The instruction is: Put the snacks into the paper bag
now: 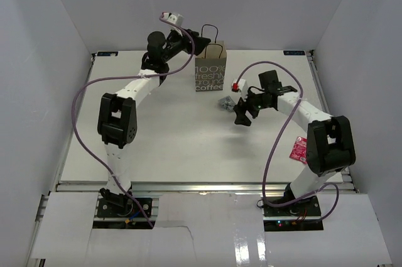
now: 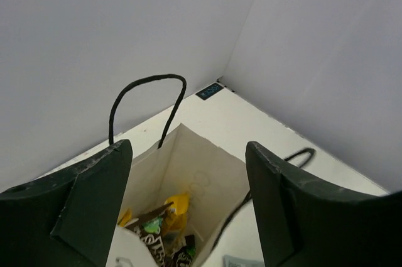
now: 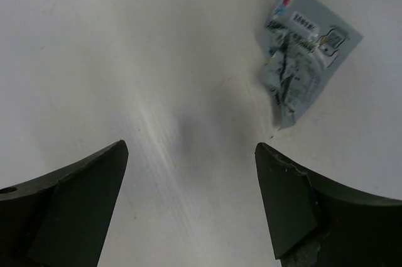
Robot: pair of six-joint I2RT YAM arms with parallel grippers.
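Hovering the left pincer (image 2: 188, 198) directly over the open mouth of the paper bag (image 2: 201, 166), fingers (image 2: 81, 207) standing wide apart and gripping nothing. Looking slantwise between them into the bag: showing a yellow packet (image 2: 178, 207) and dark packets (image 2: 157, 239) lying at the bottom, one black loop handle (image 2: 147, 100) arching above the far rim. Standing the bag upright at the far middle of the white bench (image 1: 157, 147), pale print facing the arms.

Hanging the right pincer (image 3: 191, 204) low over bare bench to the right of the bag, likewise spread open and empty. Lying beyond its fingertips and off to the right in the wrist view, not between them: a crumpled silvery grey packet (image 3: 304, 50), flat on the bench and apart from both fingers. Sitting, seen from above, between that pincer and the bag, with a small red cable connector (image 1: 237, 85) just beyond it near the bag's right side. Resting well apart, toward the bench's right edge beside the right arm's elbow: a red packet (image 1: 298, 149). Looping over that side of the bench: the arm's purple cable (image 1: 276, 66).
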